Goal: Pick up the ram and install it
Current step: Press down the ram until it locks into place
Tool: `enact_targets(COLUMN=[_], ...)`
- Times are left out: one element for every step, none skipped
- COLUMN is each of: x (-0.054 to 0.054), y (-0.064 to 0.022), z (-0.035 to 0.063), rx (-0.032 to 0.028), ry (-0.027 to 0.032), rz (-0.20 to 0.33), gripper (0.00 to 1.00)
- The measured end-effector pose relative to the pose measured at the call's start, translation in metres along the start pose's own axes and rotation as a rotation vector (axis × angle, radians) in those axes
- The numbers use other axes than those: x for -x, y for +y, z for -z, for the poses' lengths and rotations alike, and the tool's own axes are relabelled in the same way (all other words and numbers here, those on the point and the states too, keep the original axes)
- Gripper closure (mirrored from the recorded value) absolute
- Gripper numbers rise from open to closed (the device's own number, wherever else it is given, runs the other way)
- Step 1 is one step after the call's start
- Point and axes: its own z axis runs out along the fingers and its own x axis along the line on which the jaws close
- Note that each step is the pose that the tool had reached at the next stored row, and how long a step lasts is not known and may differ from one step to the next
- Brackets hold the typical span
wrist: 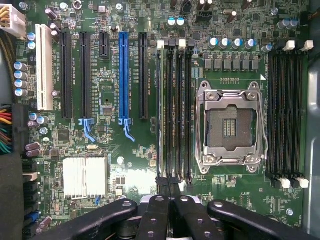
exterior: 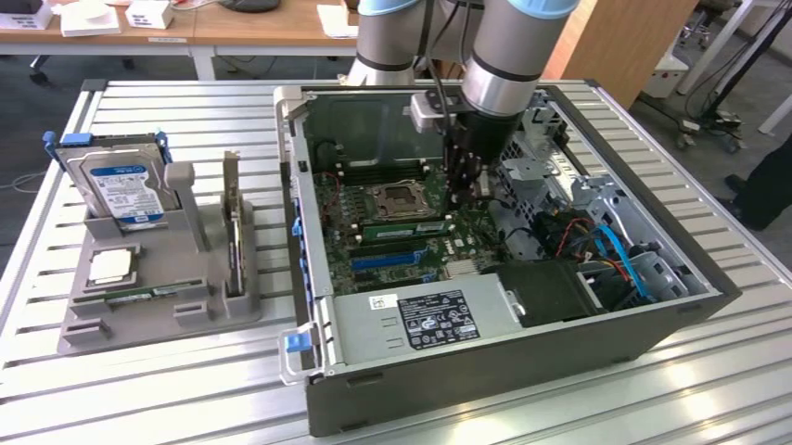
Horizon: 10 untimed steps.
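Arm is reaching down into the open computer case (exterior: 495,371), which is lying on its side on the slatted desk (exterior: 148,389). The gripper (exterior: 461,209) is hanging over the motherboard (wrist: 107,100), just beside the CPU socket (exterior: 399,197). In the wrist view the jaws of the gripper (wrist: 168,186) are sitting closed, both black fingers pressed side by side with no gap showing. Their tips are standing at one end of the four-slot memory bank. The ram (wrist: 160,110) is standing on edge in the outermost slot of that bank, the one nearest the blue slot (wrist: 123,75) and farthest from the CPU socket (wrist: 231,127). In the exterior view the ram (exterior: 399,226) is showing as a green strip just below the socket. Cannot tell whether the fingertips are touching its top edge. The three neighbouring slots are lying vacant, as is the second bank (wrist: 286,110) beyond the socket. Room around the arm is tight: the case walls are rising on all sides and the power supply (exterior: 421,320) is closing off the near end. Well apart, at the exterior view's left, a grey holder (exterior: 148,315) is carrying a hard drive (exterior: 121,185) and an upright expansion card (exterior: 232,222).
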Motion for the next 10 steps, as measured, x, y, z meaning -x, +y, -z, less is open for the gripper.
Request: enact_targets(x=[0.000,0.000,0.000,0.000,0.000,0.000,0.000,0.000,0.000,0.000], y=[0.0007,0.0015,0.0025,0.0035,0.0046,0.0059,0.0076,0.0094,0.0114,0.0133], z=[0.0000,-0.0001,0.0000,-0.0001,-0.0001,-0.0001,-0.0002,-0.0002,-0.0002,-0.0003], rx=[0.0000,0.0000,0.0000,0.0000,-0.0001,-0.0001,-0.0002,-0.0003,-0.0004,-0.0005], ry=[0.0000,-0.0001,0.0000,-0.0001,-0.0001,-0.0001,0.0000,0.0000,0.0000,-0.0001], rz=[0.000,0.000,0.000,0.000,0.000,0.000,0.000,0.000,0.000,0.000], gripper=[0.90,0.90,0.90,0.90,0.90,0.90,0.90,0.90,0.90,0.90])
